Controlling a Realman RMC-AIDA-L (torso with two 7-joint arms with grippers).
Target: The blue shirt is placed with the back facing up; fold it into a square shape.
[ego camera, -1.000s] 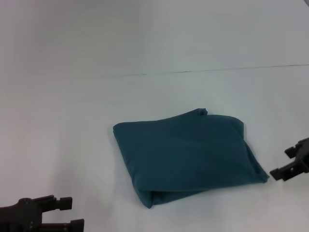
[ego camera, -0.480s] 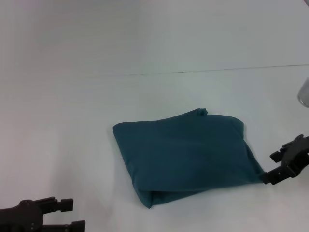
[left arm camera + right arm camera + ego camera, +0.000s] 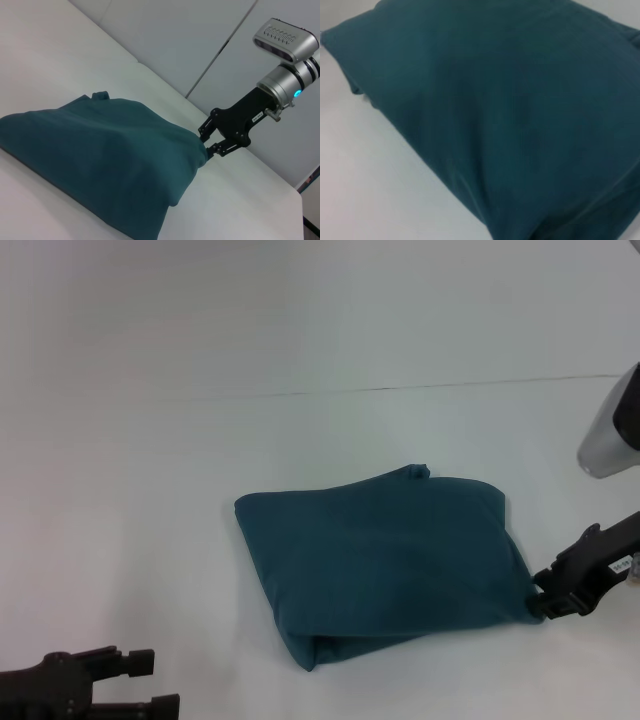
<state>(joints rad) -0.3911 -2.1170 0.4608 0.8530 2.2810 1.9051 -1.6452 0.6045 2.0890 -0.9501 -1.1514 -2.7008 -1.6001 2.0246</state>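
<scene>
Your right gripper [image 3: 541, 604] is closing in — now touching the blue shirt's [image 3: 385, 560] corner, jaws parted; left gripper [image 3: 150, 685] idling, open.

blue shirt [image 3: 385, 560]: plain dark teal | table [image 3: 150, 490]: white | right gripper [image 3: 206, 141]: black

You see a big white table [image 3: 150, 490] with a thin dark line running across it, far from the robot. One thing lies on it: the blue shirt [image 3: 385, 555], folded into a puffy, nearly square bundle. It sits near the middle, a bit to the right, with its back up and plain.
</scene>
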